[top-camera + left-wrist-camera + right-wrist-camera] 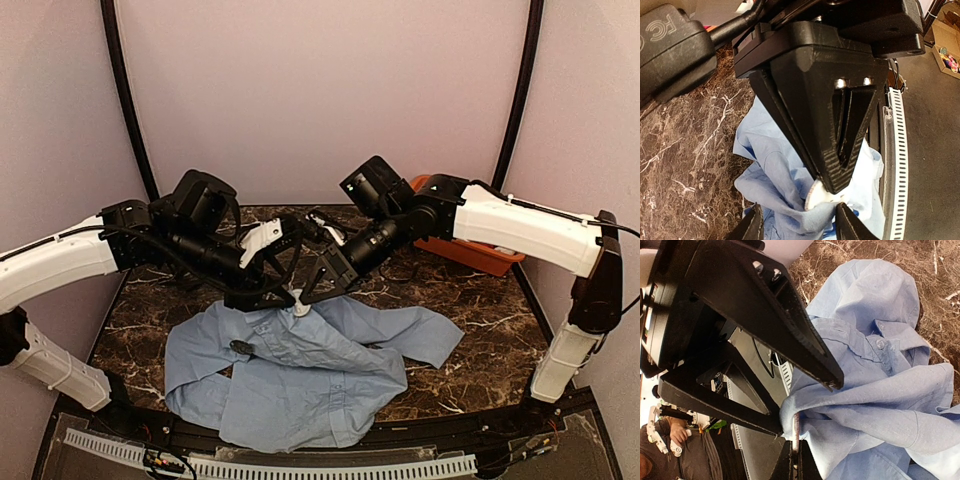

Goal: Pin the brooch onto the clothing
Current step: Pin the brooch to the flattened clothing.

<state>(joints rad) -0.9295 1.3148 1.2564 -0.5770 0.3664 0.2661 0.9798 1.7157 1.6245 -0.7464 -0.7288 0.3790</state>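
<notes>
Both arms reach inward and slope down, tips meeting. The right gripper (833, 184) has its jaws pressed together on the white brooch. The left gripper (800, 226) stands with jaws apart, flanking the right's tips.

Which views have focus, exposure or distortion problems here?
Top external: even soft light, shirt sharp, side poles look bowed, possibly the lens. Left wrist: right gripper crowds the frame, dark; left gripper soft at the bottom edge. Right wrist: shirt weave crisp, left gripper underexposed.
</notes>
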